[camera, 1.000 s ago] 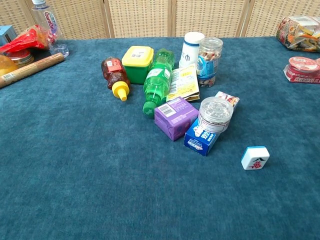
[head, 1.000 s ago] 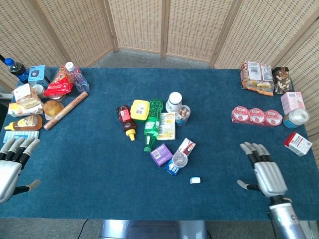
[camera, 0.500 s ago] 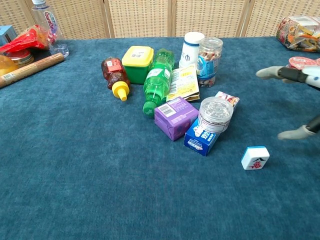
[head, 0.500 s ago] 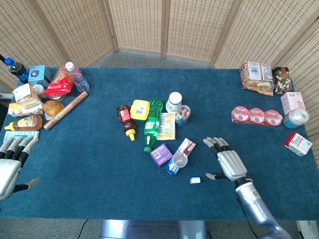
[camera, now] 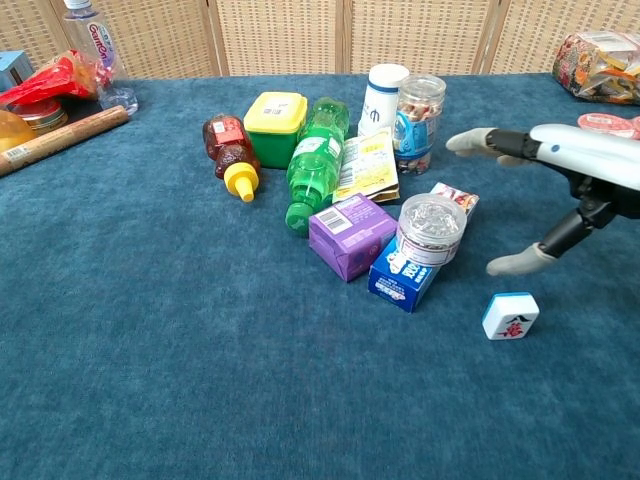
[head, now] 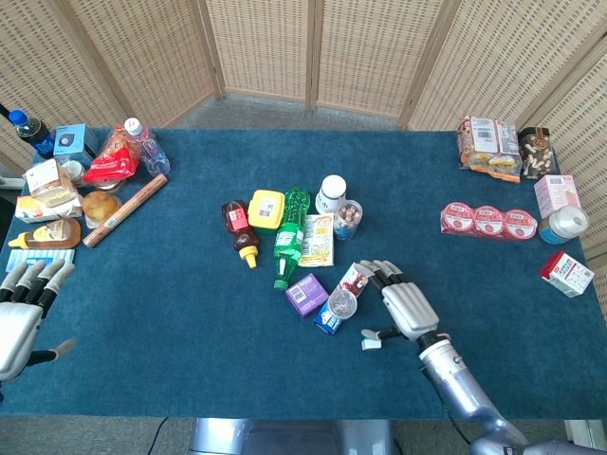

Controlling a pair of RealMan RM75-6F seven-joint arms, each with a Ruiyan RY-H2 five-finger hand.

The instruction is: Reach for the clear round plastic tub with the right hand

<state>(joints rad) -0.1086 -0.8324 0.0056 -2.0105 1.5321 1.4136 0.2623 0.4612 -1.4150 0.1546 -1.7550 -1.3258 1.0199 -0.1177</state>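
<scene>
So my right hand [camera: 570,190] has swung in from the table's right edge, fingers spread, holding nothing. The clear round plastic tub [camera: 430,228] sits on the small blue carton [camera: 402,279], just beside my fingertips. Nearly there, no contact yet.

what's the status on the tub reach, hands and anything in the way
Right hand open beside clear round tub, no contact. Left hand open, idle. Tub sits on blue box; mahjong tile below hand.

Staged test setup – wicker screens [head: 313,47], blue-clothed table [head: 171,303], scattered groceries
</scene>
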